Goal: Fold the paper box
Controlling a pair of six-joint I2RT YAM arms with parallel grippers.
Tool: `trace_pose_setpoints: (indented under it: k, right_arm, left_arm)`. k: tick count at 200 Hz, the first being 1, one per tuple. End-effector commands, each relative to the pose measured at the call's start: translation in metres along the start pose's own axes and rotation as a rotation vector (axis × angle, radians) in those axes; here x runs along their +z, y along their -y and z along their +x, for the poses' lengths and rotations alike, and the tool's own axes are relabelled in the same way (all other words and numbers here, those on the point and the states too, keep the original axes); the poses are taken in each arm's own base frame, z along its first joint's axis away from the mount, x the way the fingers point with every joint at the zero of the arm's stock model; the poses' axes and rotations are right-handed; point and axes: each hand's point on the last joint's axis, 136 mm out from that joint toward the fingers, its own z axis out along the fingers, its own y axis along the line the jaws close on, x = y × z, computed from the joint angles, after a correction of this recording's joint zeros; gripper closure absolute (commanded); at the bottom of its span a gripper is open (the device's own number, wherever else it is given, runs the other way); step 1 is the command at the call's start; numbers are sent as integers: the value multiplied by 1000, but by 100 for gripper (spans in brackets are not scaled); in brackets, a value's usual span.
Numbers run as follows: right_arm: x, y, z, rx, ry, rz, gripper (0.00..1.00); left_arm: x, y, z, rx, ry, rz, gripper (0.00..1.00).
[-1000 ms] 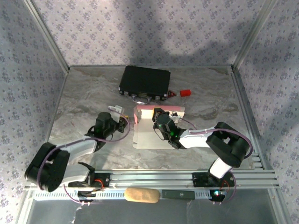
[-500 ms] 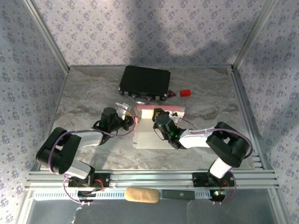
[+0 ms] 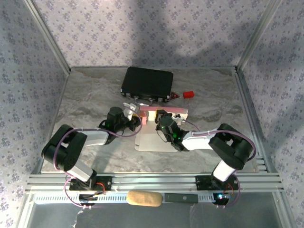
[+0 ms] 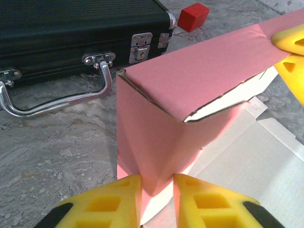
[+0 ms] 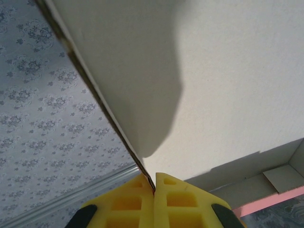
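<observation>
Standing half-folded, pink paper box (image 4: 190, 85) clamped by right fingers (image 5: 183, 197); whether left fingers (image 4: 109, 204) grip, unclear.

The paper box (image 4: 199, 80) is salmon-pink outside, whitish inside; the left gripper (image 4: 157, 192) is yellow, the hard case (image 4: 71, 28) black, the block (image 4: 192, 15) red, the table (image 4: 57, 147) grey-marbled.

The top external camera looks down and forward over the whole table (image 3: 85, 95). Both wrist cameras sit close against the paper box (image 4: 190, 85), which all views share.
</observation>
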Motion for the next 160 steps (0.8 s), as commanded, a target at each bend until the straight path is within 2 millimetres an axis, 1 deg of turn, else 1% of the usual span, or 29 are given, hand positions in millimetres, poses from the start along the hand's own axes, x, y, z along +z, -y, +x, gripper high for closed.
trace_pose_setpoints:
  k: [1, 55, 81, 122, 160]
  right_arm:
    - [-7, 80, -25, -149, 38, 270, 100]
    - [-7, 78, -24, -146, 30, 263, 100]
    - [-8, 78, -23, -150, 25, 269, 100]
    - [-8, 79, -24, -160, 19, 275, 100]
    - [-8, 82, -25, -163, 18, 282, 100]
  left_arm:
    - [6, 16, -15, 42, 56, 50, 73]
    - [13, 7, -12, -1, 93, 13, 72]
    - [16, 12, -15, -7, 124, 28, 70]
    - [17, 17, -11, 12, 130, 26, 68]
    - [22, 17, -12, 32, 121, 4, 70]
